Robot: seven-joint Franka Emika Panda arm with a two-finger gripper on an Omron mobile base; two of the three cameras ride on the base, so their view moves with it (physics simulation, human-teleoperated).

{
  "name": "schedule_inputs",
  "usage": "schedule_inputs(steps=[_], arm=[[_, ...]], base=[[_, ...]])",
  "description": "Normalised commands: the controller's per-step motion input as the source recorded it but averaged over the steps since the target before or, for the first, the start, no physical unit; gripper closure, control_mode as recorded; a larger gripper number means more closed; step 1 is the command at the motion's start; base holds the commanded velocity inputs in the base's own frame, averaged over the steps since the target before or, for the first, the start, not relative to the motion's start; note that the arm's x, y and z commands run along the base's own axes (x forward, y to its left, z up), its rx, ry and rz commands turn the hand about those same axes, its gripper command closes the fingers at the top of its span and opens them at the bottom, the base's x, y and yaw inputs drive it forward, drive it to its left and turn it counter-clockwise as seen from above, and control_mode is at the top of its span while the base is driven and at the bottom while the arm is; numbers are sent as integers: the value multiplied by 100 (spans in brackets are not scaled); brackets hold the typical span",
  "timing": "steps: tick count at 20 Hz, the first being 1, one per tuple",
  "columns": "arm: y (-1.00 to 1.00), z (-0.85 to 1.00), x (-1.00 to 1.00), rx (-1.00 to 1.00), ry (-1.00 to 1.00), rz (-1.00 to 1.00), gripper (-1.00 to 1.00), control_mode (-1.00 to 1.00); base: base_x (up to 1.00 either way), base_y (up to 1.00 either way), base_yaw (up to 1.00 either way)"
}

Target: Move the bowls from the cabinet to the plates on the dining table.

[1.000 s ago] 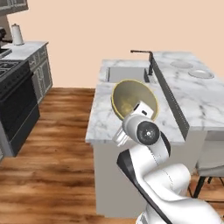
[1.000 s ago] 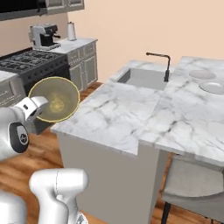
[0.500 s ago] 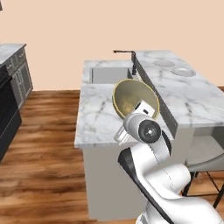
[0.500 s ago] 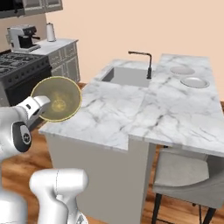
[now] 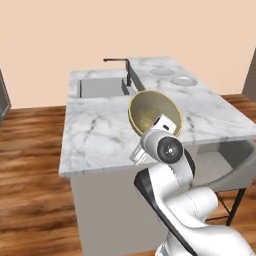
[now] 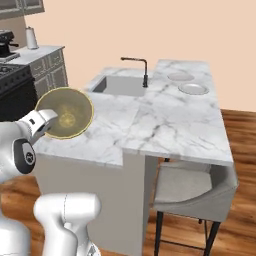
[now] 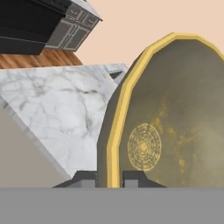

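Observation:
A flared bowl (image 5: 150, 114), olive-cream inside with a yellow rim, is tipped on its side in front of the arm. My gripper (image 5: 166, 125) is shut on its rim. From the right, the bowl (image 6: 66, 112) hangs at the near left corner of the dining table (image 6: 170, 120), with the gripper (image 6: 49, 122) at its lower left edge. Close up, the fingertips (image 7: 85, 177) straddle the rim of the bowl (image 7: 175, 118). Two pale plates (image 5: 184, 80) (image 5: 162, 71) lie bare at the table's far right end, also seen as plates (image 6: 193, 88) (image 6: 178, 77). The cabinet is in view at the left.
An inset sink (image 6: 117, 85) and a dark faucet (image 6: 143, 70) sit at the table's far left. A grey chair (image 6: 190, 185) is tucked under its right side. A stove (image 6: 10, 82) and a counter with a coffee machine (image 6: 5, 40) stand to the left.
The whole scene has shifted as the base drove. The table sits more centred and nearer, and the stove side has slid off left. The bowl stays gripped, tilted as before.

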Motion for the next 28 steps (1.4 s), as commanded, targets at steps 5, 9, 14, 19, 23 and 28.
schedule_inputs(steps=[5, 9, 14, 19, 23, 28], arm=[[0, 0, 0, 0, 0, 0, 100, 100], [0, 0, 0, 0, 0, 0, 100, 100], [0, 0, 0, 0, 0, 0, 100, 100], [0, 0, 0, 0, 0, 0, 100, 100], [0, 0, 0, 0, 0, 0, 100, 100], [0, 0, 0, 0, 0, 0, 100, 100]], base=[[22, -80, -11], [40, -81, -8], [44, -81, -8], [42, -82, -9], [38, -84, -10], [51, -89, -8]])
